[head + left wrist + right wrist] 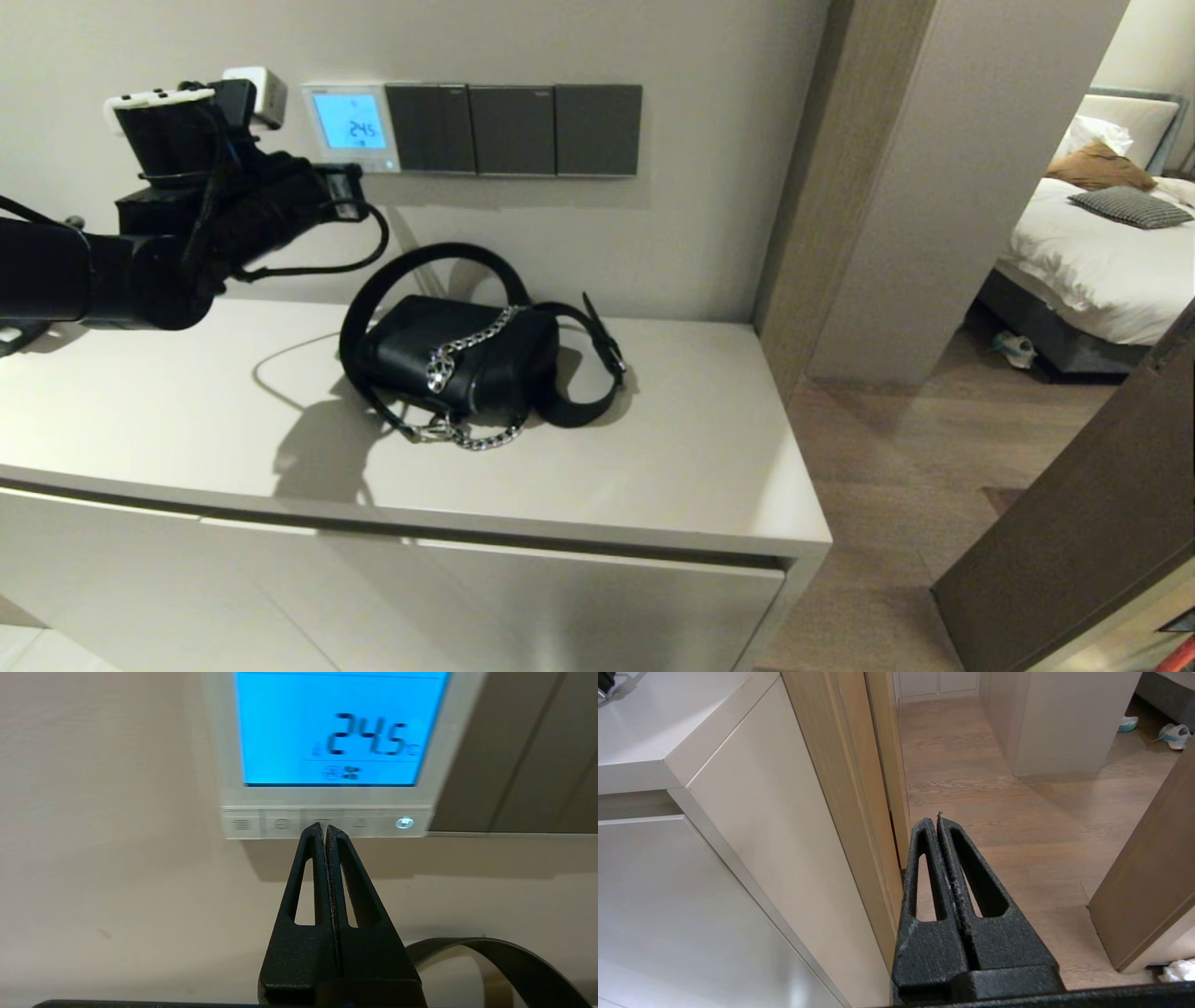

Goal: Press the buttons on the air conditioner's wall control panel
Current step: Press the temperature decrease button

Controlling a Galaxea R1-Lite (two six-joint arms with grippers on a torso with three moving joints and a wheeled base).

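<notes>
The white wall control panel [350, 126] hangs on the wall with its screen glowing light blue and reading 24.5; it also fills the top of the left wrist view [336, 798]. A row of small white buttons [280, 823] runs along its bottom edge, with a lit key [404, 822] at one end. My left gripper [324, 828] is shut and empty, its tips at the middle button of the row. In the head view the left gripper [358, 177] is at the panel's bottom edge. My right gripper [937, 820] is shut and empty, parked low beside the cabinet.
Three dark grey switch plates [513, 131] sit right of the panel. A black handbag [457, 359] with strap and chain lies on the white cabinet top [700, 448] below. A white part of my left arm is in front of the wall left of the panel. A doorway and bed [1092, 252] are at right.
</notes>
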